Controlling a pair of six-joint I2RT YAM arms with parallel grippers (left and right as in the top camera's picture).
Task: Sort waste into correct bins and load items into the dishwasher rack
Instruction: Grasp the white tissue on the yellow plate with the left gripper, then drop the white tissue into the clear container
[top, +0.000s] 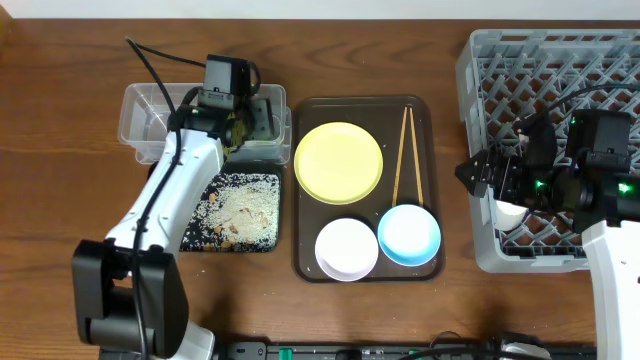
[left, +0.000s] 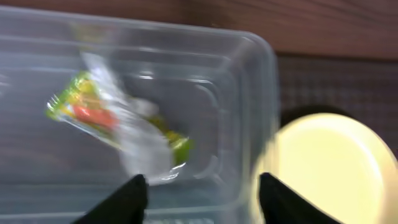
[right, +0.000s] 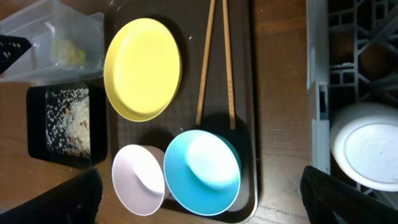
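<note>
Two arms reach over a wooden tabletop (top: 60, 120). The left claw (left: 202, 196) hovers over the clear tub (left: 249, 93) with its fingers spread wide and nothing between them. The crumpled green-and-orange wrapper (left: 118, 124) lies on the tub's floor, just beyond the fingertips. Just in front of the tub is the black tray (top: 280, 210), which holds the white crumbs and brownish scraps (top: 240, 205).

On the brown serving tray (top: 310, 265) in the middle lie the yellow plate (top: 339, 162) and, to its right, the chopsticks (top: 405, 150), side by side. Nearer the front edge, the white bowl (top: 346, 247) and blue bowl (top: 409, 234) sit touching each other.

The right claw (right: 202, 199) is also wide open and empty, and it hangs at the left edge of the grey rack (top: 540, 60). The white cup (right: 370, 146) sits inside the rack near that edge.
</note>
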